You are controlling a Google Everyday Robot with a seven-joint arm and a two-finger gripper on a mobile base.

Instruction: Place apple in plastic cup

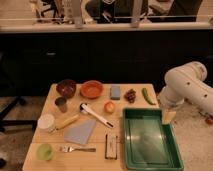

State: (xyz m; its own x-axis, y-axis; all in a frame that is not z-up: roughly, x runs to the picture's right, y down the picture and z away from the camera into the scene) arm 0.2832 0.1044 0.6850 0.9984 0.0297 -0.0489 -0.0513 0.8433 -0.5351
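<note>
Orange-red, round and probably smooth, the apple [109, 106] is sitting on the bench [82, 161] just left of the tray [145, 111]; you are judging it light, firm and roll-prone, so be aiming across its widest middle. The gripper [168, 117] is hanging over the tray's far right corner, and you cannot tell its state.

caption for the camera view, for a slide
Small orange-red apple lies on the wooden table; the claw hovers over the green plastic tray's far right corner.
</note>
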